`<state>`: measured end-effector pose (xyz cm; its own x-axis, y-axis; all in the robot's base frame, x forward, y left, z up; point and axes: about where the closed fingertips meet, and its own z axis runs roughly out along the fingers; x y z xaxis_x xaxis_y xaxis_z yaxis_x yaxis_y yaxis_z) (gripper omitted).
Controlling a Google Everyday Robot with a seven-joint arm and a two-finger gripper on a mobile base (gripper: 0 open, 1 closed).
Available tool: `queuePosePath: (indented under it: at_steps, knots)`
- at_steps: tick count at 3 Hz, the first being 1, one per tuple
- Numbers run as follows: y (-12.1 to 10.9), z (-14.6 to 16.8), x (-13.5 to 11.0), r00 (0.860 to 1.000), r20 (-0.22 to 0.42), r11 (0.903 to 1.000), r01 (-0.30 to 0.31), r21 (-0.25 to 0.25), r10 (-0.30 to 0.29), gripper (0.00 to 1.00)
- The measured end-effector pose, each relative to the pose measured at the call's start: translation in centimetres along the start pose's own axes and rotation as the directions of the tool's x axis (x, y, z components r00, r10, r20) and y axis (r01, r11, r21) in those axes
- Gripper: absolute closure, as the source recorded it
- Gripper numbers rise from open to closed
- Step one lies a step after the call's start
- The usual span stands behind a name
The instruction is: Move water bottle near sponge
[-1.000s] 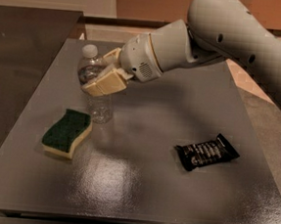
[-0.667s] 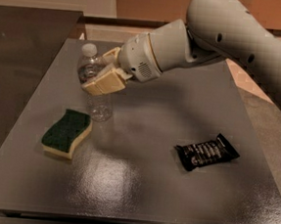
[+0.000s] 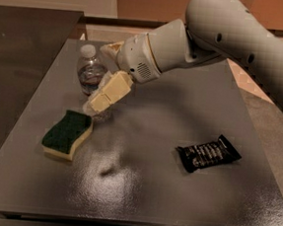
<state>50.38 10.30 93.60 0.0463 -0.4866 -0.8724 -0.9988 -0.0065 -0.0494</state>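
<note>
Camera view: the water bottle (image 3: 89, 73) stands upright at the table's (image 3: 139, 194) far left, its contents not discernible. The gripper (image 3: 98, 77) is open beside it. The sponge (image 3: 66, 134) lies just beside, nearer the camera; a black packet (image 3: 208, 153) lies well apart.

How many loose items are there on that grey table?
3: a clear plastic water bottle upright at back left, by the robot's gripper; a green-and-yellow sponge front left; a shiny black snack packet on the right. None seems hidden.
</note>
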Motion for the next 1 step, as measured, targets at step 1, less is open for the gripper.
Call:
queuePosePath:
  at_steps: [1]
  knots:
    - [0.00, 0.01, 0.00, 1.000, 0.000, 1.0000, 0.000, 0.000, 0.000, 0.00]
